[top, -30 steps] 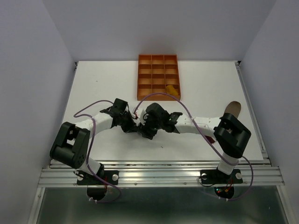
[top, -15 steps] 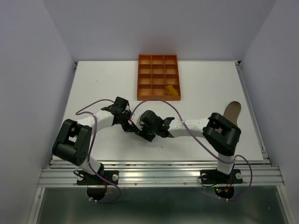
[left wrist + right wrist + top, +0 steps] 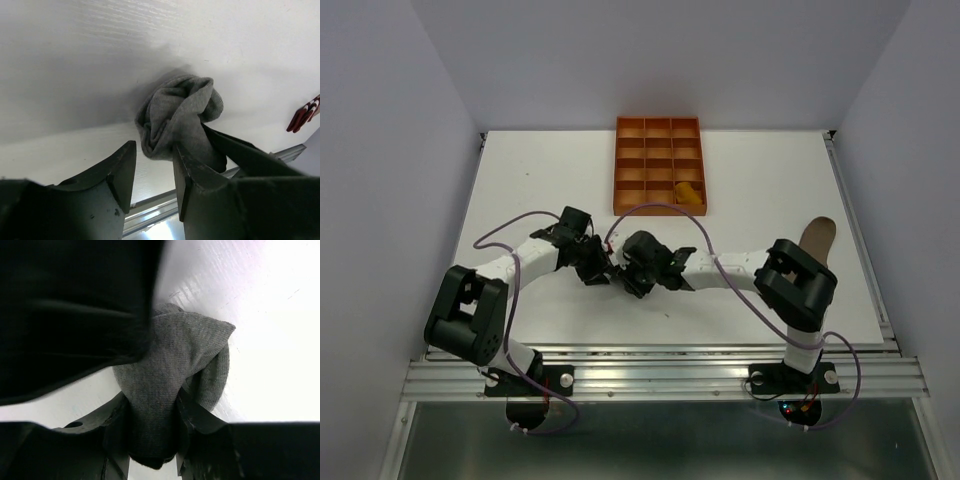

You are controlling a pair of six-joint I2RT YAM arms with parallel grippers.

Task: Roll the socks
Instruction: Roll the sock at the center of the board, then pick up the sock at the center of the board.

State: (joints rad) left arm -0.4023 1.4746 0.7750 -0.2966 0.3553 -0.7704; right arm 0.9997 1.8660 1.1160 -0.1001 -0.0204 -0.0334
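The left gripper holds its two dark fingers parted, with the bunched grey sock on the white table just beyond their tips, the right gripper's finger pressing into the sock from the right, and a maroon-white striped cuff well apart to the right.

Top view: bright, even overhead light; soft shadows under arms on white bench.
Left wrist: sock sharp; left tool dark, blurred; glare at bottom edge.
Right wrist: bench blown out right; black blur upper left.
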